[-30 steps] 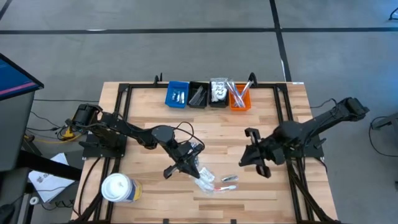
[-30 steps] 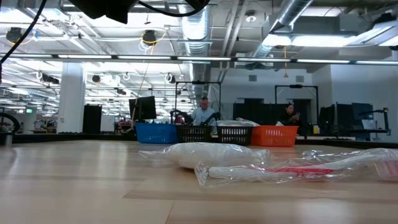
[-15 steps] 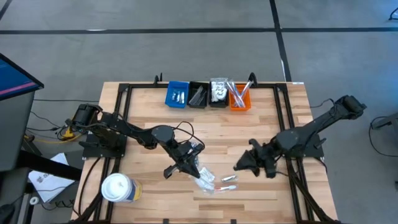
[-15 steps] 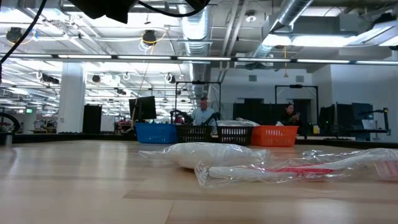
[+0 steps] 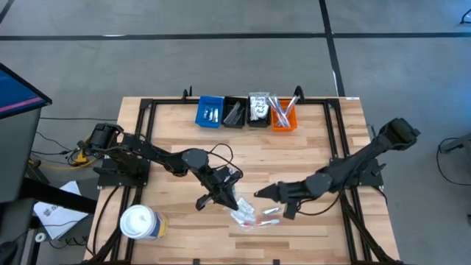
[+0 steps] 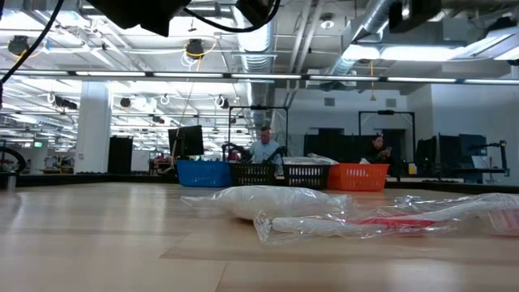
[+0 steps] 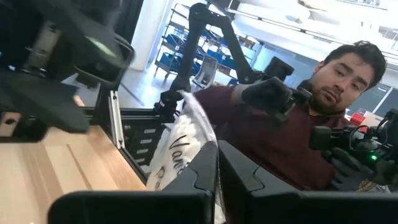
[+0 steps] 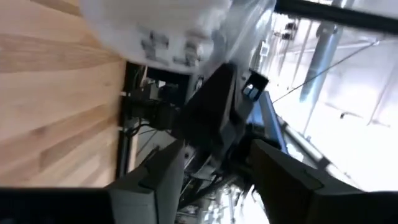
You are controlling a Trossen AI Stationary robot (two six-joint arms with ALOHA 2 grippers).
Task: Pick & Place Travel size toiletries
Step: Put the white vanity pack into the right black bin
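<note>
Even, bright overhead light; ceiling strip lamps (image 6: 203, 75) glare in the low view. Soft, short shadows lie under the arms on the table (image 5: 169, 125). The near sachets (image 6: 365, 219) are slightly soft; motion blur smears the right wrist view.

r gripper (image 5: 259, 193) open by sachets (image 5: 246, 215); l gripper (image 5: 224, 197) shut.

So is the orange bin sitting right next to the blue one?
No, the orange bin is at the far end of the row from the blue bin, with two other bins between them.
</note>
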